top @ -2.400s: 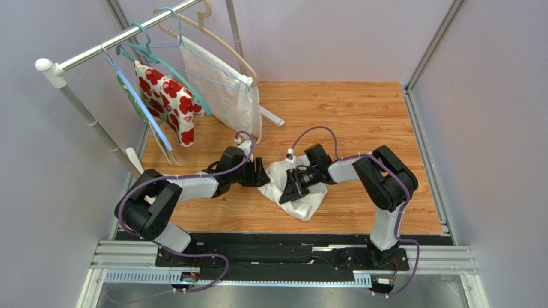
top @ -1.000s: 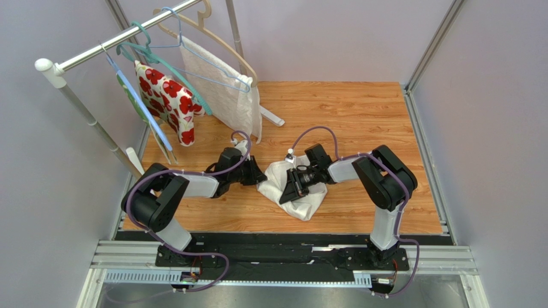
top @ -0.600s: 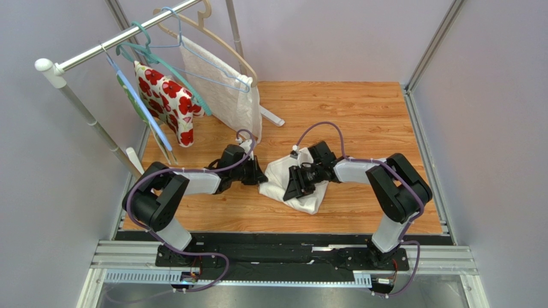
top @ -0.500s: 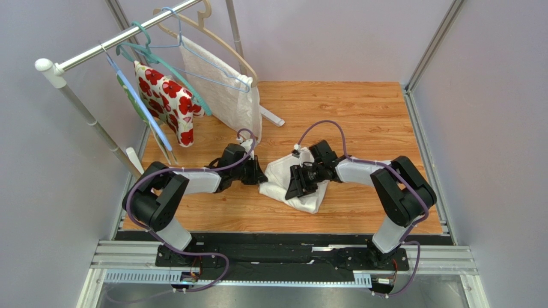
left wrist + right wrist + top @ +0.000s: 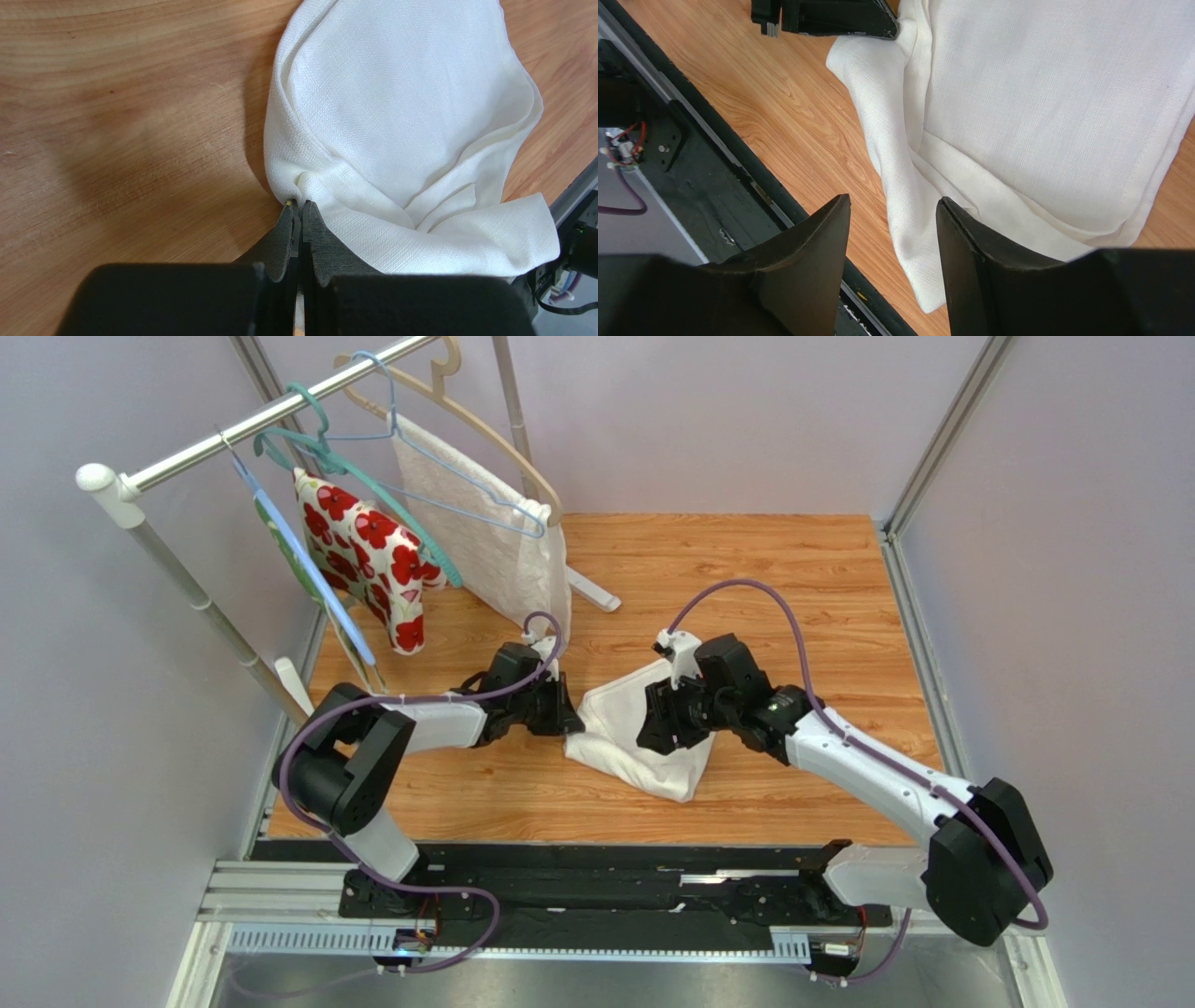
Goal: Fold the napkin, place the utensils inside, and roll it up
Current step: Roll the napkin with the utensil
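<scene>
The napkin (image 5: 612, 723) is seen as off-white, finely woven cloth, loosely folded over itself in rumpled layers. It is laid mid-way across the wood-grain worktop (image 5: 786, 588), which is enclosed by pale lilac walls. The left end effector (image 5: 297, 210) is closed, its tips touching the napkin's left edge; whether cloth is pinched cannot be told. The right end effector (image 5: 892, 204) is held half open above the napkin, with nothing gripped.
</scene>
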You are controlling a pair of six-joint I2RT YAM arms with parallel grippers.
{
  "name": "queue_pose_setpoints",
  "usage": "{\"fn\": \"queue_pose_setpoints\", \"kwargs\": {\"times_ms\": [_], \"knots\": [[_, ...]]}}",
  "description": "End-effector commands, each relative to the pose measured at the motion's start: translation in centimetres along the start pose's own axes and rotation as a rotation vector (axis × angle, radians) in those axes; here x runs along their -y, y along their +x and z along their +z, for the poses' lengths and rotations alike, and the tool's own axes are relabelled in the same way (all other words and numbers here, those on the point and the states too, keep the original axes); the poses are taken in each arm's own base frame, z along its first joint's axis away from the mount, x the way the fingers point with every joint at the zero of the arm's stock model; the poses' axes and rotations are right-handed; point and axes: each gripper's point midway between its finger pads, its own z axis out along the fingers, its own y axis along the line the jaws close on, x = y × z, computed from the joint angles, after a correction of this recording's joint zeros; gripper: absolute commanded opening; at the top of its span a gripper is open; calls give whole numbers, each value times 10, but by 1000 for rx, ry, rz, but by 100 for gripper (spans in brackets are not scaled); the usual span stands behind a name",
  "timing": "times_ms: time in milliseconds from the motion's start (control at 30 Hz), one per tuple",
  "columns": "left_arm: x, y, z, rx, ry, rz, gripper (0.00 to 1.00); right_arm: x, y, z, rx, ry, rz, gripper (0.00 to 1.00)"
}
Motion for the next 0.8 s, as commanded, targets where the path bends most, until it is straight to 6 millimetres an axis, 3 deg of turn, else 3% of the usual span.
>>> {"fn": "queue_pose_setpoints", "kwargs": {"times_ms": [0,133,367,533,767], "knots": [[-13,9,2,-55,-64,28,0,10,30,0,-98,149,-56,52],[-14,9,4,-76,-74,28,0,-2,47,5,-128,181,-99,53],[-15,5,6,-91,-87,41,0,-4,64,9,-183,197,-123,53],[-16,5,7,-100,-89,48,0,6,75,11,-216,290,-146,53],[-17,5,8,-105,-95,56,0,18,75,8,-205,382,-162,53]]}}
